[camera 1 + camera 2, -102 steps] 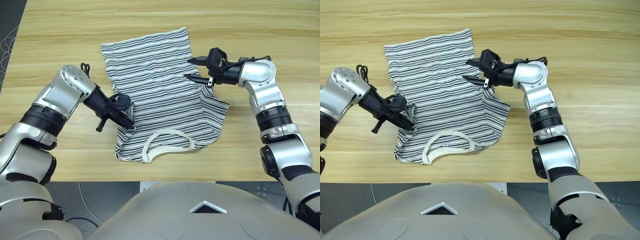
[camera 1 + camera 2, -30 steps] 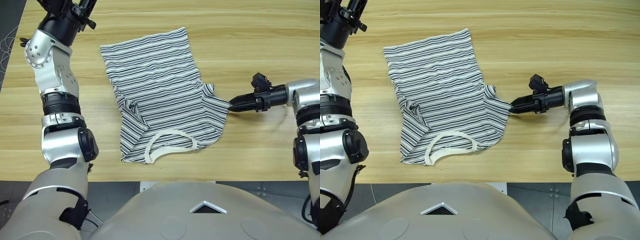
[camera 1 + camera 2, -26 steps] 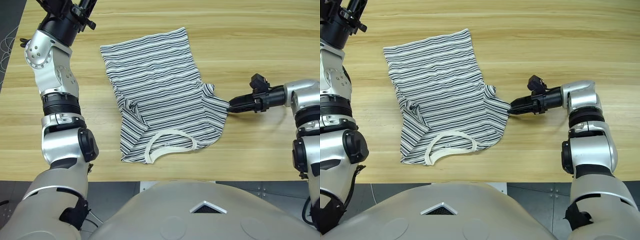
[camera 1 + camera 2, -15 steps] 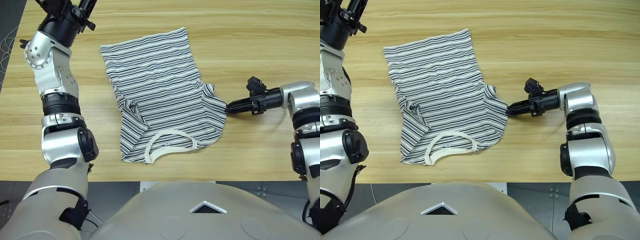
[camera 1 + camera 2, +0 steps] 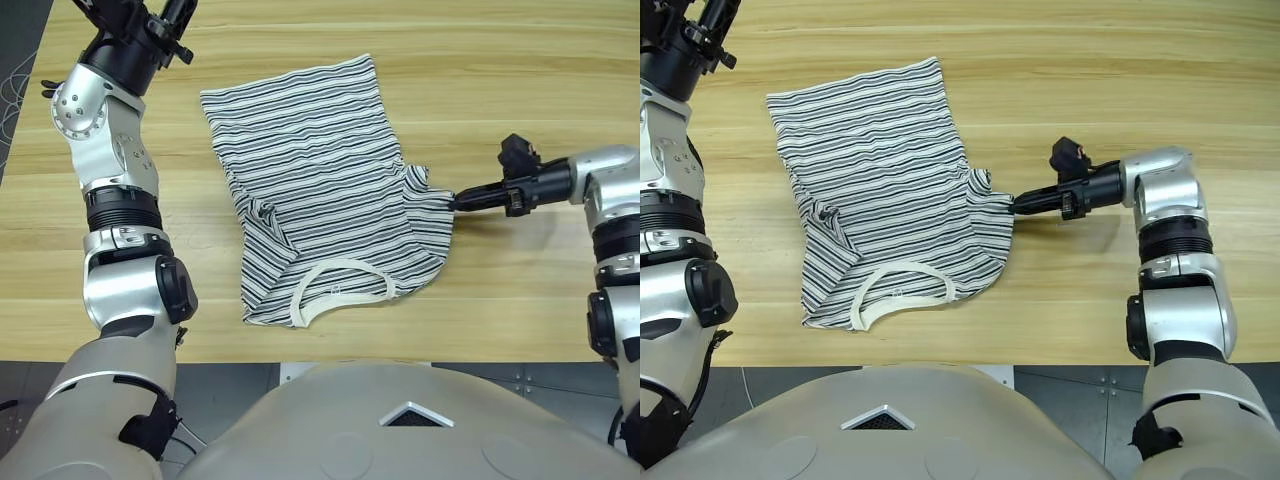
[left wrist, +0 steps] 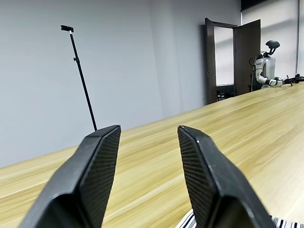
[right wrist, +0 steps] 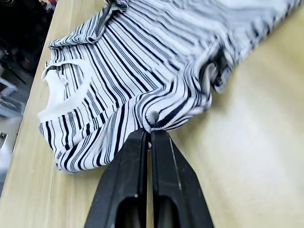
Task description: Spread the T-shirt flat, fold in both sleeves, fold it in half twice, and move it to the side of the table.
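Pale wooden table (image 5: 520, 80) holds the black-and-white striped T-shirt (image 5: 310, 170) centrally. Right gripper (image 5: 458, 203) pinches its right sleeve (image 5: 428, 208) edge; left gripper (image 6: 149, 130) hangs open, far left. Lift slightly and carry the sleeve leftward, body undisturbed

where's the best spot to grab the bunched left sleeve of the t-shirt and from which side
Pinch the raised wrinkle of the left sleeve where it is crumpled onto the T-shirt body, coming in low from the robot's left. The fold stands up there, and the right tool is shut on the opposite sleeve edge.
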Controlling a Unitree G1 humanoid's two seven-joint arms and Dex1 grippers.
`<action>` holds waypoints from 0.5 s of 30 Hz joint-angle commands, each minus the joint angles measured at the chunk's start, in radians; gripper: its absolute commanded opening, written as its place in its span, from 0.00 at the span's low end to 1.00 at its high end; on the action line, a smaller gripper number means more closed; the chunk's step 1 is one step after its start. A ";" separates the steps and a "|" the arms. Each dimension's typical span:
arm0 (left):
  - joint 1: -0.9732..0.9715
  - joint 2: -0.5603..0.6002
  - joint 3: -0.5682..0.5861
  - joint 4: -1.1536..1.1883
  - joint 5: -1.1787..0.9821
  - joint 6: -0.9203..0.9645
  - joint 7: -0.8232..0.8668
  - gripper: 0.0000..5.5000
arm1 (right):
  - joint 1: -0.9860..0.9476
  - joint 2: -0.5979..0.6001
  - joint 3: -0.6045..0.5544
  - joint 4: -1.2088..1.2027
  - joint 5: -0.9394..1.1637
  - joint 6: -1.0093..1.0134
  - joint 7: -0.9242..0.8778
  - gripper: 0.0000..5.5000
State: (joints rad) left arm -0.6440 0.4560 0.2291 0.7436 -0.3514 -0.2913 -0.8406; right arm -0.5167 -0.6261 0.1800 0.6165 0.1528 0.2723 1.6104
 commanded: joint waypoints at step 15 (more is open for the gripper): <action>-0.004 0.008 -0.006 -0.016 0.015 -0.013 -0.028 0.41 | 0.104 -0.030 0.114 -0.530 -0.080 0.050 -0.224 0.02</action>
State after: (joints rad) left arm -0.6440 0.4584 0.2301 0.7316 -0.3472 -0.2925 -0.8525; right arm -0.3897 -0.6739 0.2730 0.1465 0.0922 0.3189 1.4272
